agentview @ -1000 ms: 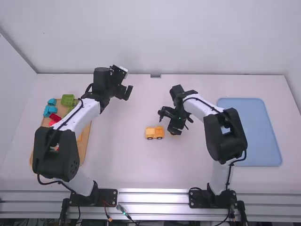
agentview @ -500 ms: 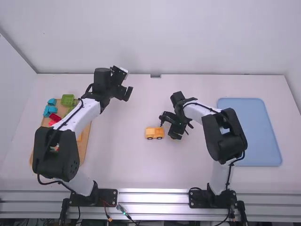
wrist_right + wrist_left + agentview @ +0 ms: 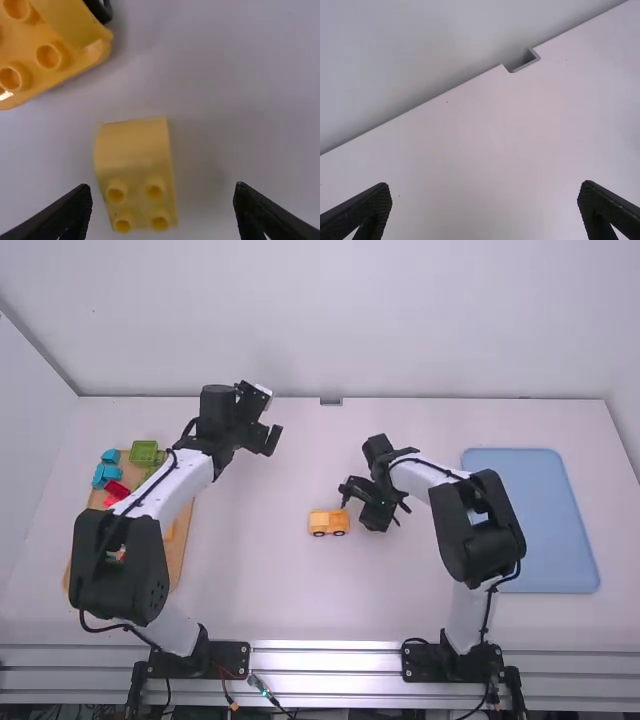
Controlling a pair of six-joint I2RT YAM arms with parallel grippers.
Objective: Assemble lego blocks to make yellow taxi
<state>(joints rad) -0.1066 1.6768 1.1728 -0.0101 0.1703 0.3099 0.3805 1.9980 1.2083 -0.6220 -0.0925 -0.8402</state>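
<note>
Since a second ago, the right gripper (image 3: pixel 358 508) has slid a little bit closer to the arm bases in the high view, and the small yellow block (image 3: pixel 137 175) that peeked out by its finger is now hidden behind it. The left gripper (image 3: pixel 266 438) has kept still. In that same high view, the yellow car (image 3: pixel 328 523) stands on its dark wheels in the middle of the white table (image 3: pixel 250 570), just beside the right gripper. The left gripper is up near the back wall, well apart from the car. Over on the left is a wooden board (image 3: pixel 181 545) with blue blocks (image 3: pixel 106 475), a green block (image 3: pixel 144 452) and red blocks (image 3: pixel 117 490) on it. Over on the right lies a flat blue tray (image 3: pixel 545 520). In the left wrist view, the left gripper (image 3: pixel 485 197) has its two fingers spread wide with nothing between them, and the table's back edge has a little notch (image 3: pixel 526 61) in it. In the right wrist view, the right gripper (image 3: pixel 162 195) has its fingers wide apart too. The small yellow block is between them, nearer to one finger, and it has four round bumps and a curvy end. The yellow car is near it, with bumps and a bit of black wheel.
</note>
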